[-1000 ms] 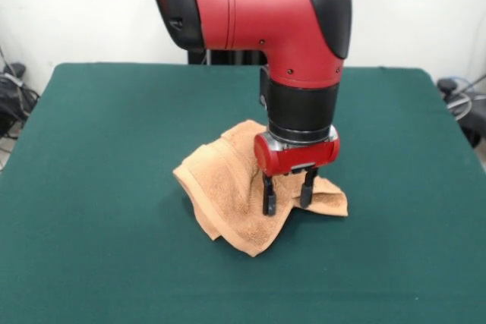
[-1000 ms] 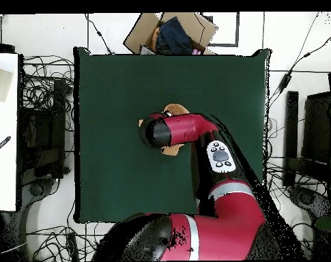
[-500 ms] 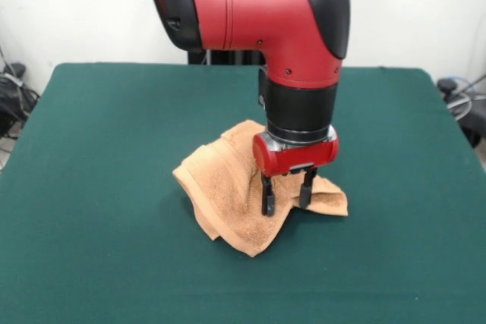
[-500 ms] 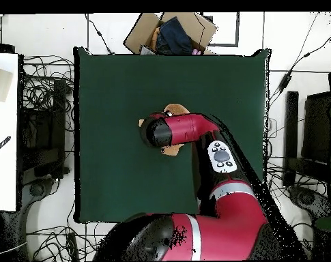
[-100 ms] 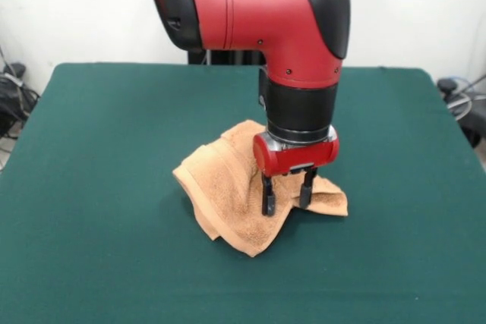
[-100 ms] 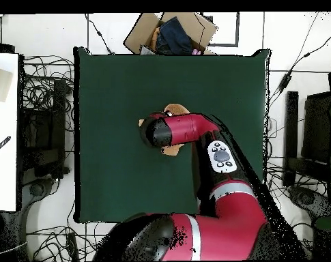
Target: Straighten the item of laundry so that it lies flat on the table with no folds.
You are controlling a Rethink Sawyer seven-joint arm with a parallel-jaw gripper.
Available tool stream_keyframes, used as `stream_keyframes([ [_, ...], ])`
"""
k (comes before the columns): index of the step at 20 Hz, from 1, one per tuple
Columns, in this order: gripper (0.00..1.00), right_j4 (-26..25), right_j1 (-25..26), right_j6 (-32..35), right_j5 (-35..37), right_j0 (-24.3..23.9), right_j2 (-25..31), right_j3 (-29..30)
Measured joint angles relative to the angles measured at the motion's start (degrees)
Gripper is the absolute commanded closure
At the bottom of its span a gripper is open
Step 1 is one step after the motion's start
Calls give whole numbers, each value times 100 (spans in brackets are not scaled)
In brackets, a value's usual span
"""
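The item of laundry [image 5: 228,191] is a peach-orange towel lying crumpled and folded over itself near the middle of the green table [image 5: 99,149]. My gripper [image 5: 288,202] points straight down over the towel's right part, its two black fingers [image 5: 268,196] apart and open, tips down at the cloth. Whether the tips press into the towel I cannot tell. In the overhead view the arm covers most of the towel [image 6: 175,109]; only small orange bits show around the wrist, and the gripper itself is hidden there.
A cardboard box [image 6: 171,31] with dark clothing sits just beyond the table's far edge in the overhead view. Cables and dark equipment [image 6: 41,116] lie along both sides of the table [image 6: 113,82]. A white surface [image 6: 4,129] is at the far left.
The arm shifted very slightly left early on; since then nothing visibly moves. The towel keeps its shape and the gripper stays open.
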Motion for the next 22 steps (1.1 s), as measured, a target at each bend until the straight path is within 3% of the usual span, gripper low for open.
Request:
stream_keyframes([
  [16, 0, -88, 13, 0, 43, -115, 65, -17],
  [22, 0, 122, -35, 0, 579, -235, 155, -79],
])
